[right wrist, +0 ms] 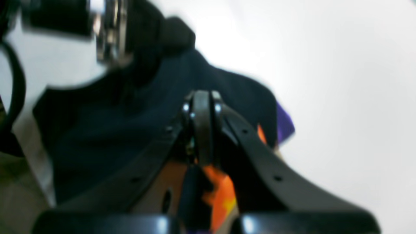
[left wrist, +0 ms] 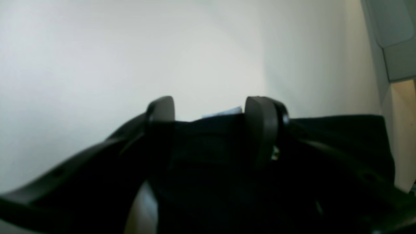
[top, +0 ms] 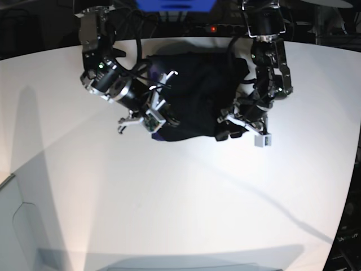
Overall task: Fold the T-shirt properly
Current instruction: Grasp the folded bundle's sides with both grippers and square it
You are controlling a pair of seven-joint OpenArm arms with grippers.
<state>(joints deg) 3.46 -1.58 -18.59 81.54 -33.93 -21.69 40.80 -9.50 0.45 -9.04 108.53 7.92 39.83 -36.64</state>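
The black T-shirt [top: 197, 93] lies bunched on the white table [top: 169, 197], far middle, between both arms. At its left edge my right gripper [top: 159, 113] is shut above the T-shirt. In the right wrist view the right gripper [right wrist: 201, 97] has its jaws pressed together over dark cloth [right wrist: 107, 136], with orange print [right wrist: 221, 191] running up between the finger bases and a purple patch [right wrist: 285, 126] at the hem. My left gripper [top: 228, 124] sits at the shirt's right edge. In its wrist view the left gripper [left wrist: 211, 110] stands open, with black cloth [left wrist: 208, 146] and a white label [left wrist: 224, 112] between the fingers.
A blue object [top: 175, 4] and cables sit beyond the table's far edge. A grey panel [top: 17, 226] stands at the lower left. The left arm's white bracket [top: 262, 140] hangs just right of the shirt. A grey box [left wrist: 396, 39] shows at the upper right of the left wrist view.
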